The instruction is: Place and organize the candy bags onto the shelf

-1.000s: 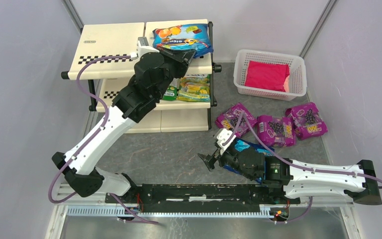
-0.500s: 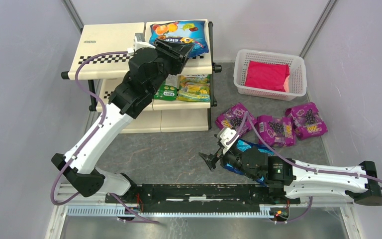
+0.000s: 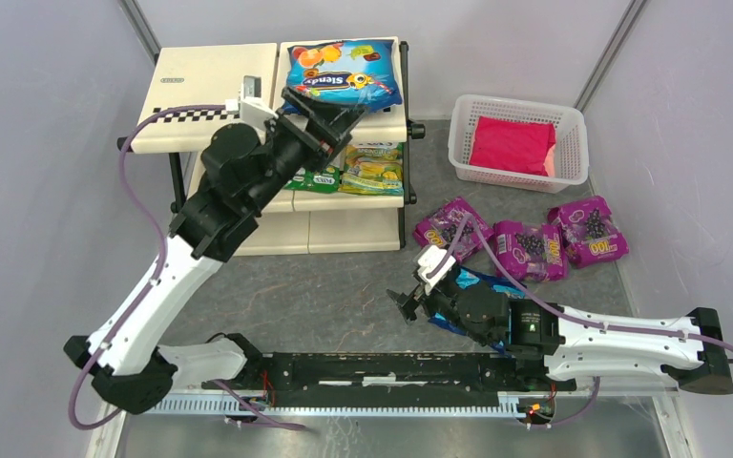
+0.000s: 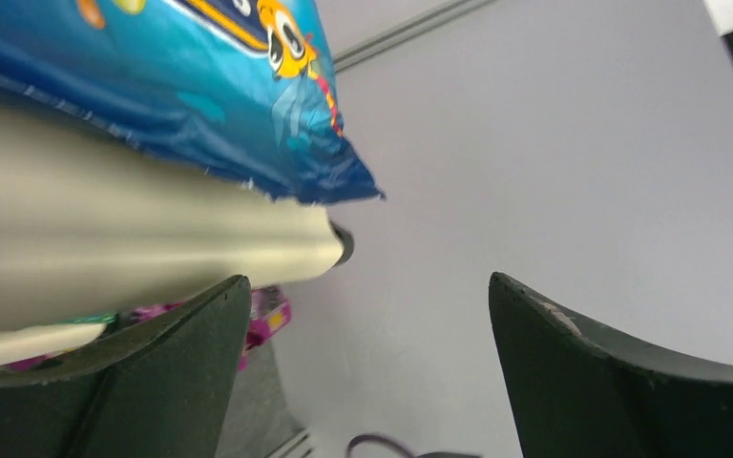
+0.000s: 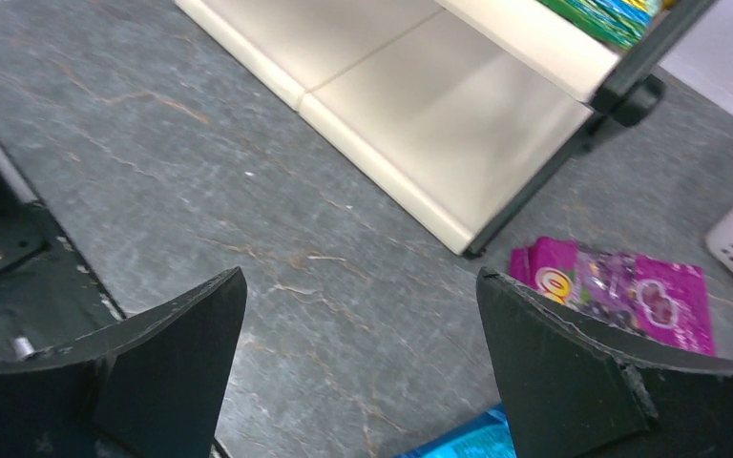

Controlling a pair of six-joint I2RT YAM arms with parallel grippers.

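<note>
Candy bags are partly sorted. The blue one lies flat, print upward, on the top tier of the shelf, at its back right, and nothing pinches it. Your left claw hovers just in front of that bag, at the front edge of the top tier. Its fingers are spread wide with nothing between them. I judge this placing as finished, so you may pull the arm away.

Two green-yellow bags lie side by side on the middle tier, below the blue one, which suggests one kind per tier. No bag shows on the lowest tier.

Three purple bags wait in a row on the surface, to the right of the shelf. A second blue bag lies in front of them, partly hidden under your right arm. Your right claw is also spread and empty, low over the surface in front of the shelf.

A white basket holding a red packet stands to the right of the shelf; leave it there. The surface is dark grey with a stone pattern, and plain pale walls close the room around it.
</note>
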